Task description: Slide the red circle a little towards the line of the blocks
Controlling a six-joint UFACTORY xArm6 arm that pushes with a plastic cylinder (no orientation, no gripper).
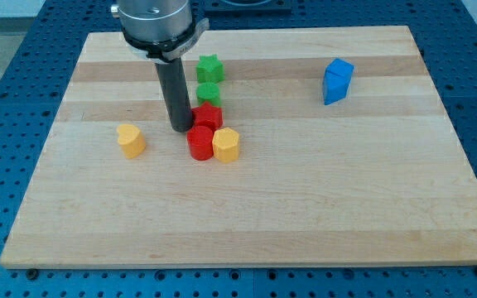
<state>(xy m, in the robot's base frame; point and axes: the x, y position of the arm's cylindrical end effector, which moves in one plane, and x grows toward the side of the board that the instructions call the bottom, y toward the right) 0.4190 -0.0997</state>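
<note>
I can read no brand, label or writing anywhere: the blocks are plain, the wooden tabletop (305, 207) is bare, and the blue perforated bench (7, 99) under it carries no lettering I can make out.

The red circle (199, 143) is a short, glossy red cylinder with a flat round top, sitting a little to the view's left of the board's middle. It touches the yellow hexagon-like block (226, 145) on its right, and the red star-shaped block (208, 117) sits just above it, touching or nearly so.

Above that the column runs on toward the view's top: a green block (209, 92), whose shape I cannot settle, and then a green star (210, 68). Those blocks stand in a nearly straight line.

My tip (180, 130) rests on the tabletop just beside the red star's left edge and just above and to the left of the red circle; I cannot tell whether it touches either. This arm carries no jaws, only the dark rod under its silver collar (156, 21), so nothing is held.

A yellow heart-like block (130, 139) stands alone toward the view's left, well apart from the cluster. Two blue blocks (337, 80), a cube and a triangle, stand together far off at the upper right.
</note>
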